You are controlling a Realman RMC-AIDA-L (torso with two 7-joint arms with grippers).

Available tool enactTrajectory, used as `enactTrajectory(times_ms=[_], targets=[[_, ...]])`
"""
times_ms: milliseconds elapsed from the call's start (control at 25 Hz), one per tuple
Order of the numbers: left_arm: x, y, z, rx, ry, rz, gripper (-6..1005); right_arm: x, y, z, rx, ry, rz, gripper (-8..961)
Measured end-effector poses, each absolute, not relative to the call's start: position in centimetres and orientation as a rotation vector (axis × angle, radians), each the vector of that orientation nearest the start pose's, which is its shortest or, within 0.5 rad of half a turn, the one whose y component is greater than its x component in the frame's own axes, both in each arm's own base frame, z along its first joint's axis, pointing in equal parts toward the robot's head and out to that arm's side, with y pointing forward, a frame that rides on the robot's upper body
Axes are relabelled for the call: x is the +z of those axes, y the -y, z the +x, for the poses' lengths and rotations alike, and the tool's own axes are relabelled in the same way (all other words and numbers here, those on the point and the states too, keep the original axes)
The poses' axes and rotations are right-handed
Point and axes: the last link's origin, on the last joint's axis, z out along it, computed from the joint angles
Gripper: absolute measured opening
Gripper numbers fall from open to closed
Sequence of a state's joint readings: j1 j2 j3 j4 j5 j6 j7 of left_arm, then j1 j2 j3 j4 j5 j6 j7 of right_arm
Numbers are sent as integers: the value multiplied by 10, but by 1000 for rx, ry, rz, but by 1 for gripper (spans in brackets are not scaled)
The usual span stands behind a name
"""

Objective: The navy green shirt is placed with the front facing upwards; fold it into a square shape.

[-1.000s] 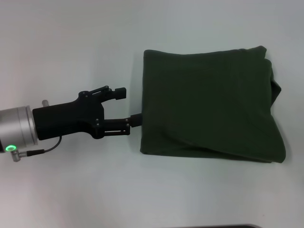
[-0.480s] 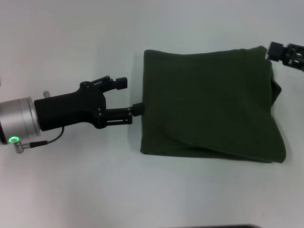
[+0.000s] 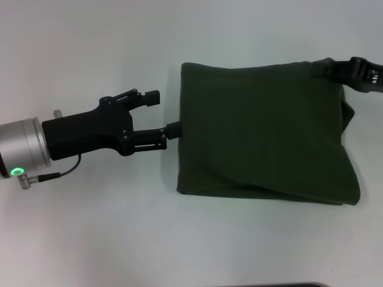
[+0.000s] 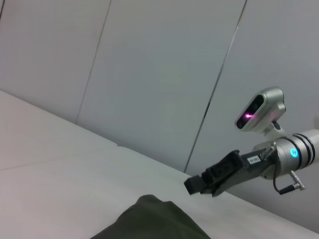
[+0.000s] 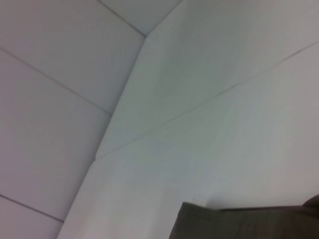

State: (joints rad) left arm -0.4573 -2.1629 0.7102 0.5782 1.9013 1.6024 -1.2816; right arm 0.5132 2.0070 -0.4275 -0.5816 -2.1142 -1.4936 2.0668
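Counter: a plain white counter point(image 3: 119, 239) carries everything; its edges are out of sight.
Shirt: the dark green soft cotton shirt point(image 3: 257, 131) lies flat on the counter, folded into a rough square. No lettering shows. The nearer edge slants and its right side is a bit bunched.
Left claw: the black left claw point(image 3: 163, 112) lies low over the counter, on the shirt's left side. Its two fingers are spread apart and hold nothing. The nearer finger's tip point(image 3: 173, 127) is right at the shirt's left edge.
Right claw: the black right claw point(image 3: 323, 69) is farther back, over the shirt's far right corner. I cannot tell whether it is open or closed. The left wrist view shows it above the shirt.
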Motion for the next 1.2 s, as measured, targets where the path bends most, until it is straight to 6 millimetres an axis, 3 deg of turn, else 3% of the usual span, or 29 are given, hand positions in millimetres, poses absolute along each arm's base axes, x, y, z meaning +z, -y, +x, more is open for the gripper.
enactTrajectory(times_ms=[560, 1000, 1200], targets=[[-38, -297, -254, -947, 670, -2684, 943, -2, -347, 309, 643, -1722, -2199, 33], [-40, -297, -258, -936, 695, -2669, 944, -5, -354, 311, 615, -1687, -2160, 34], [-40, -297, -258, -938, 699, -2662, 944, -2, -353, 303, 686, -1629, -2209, 34]])
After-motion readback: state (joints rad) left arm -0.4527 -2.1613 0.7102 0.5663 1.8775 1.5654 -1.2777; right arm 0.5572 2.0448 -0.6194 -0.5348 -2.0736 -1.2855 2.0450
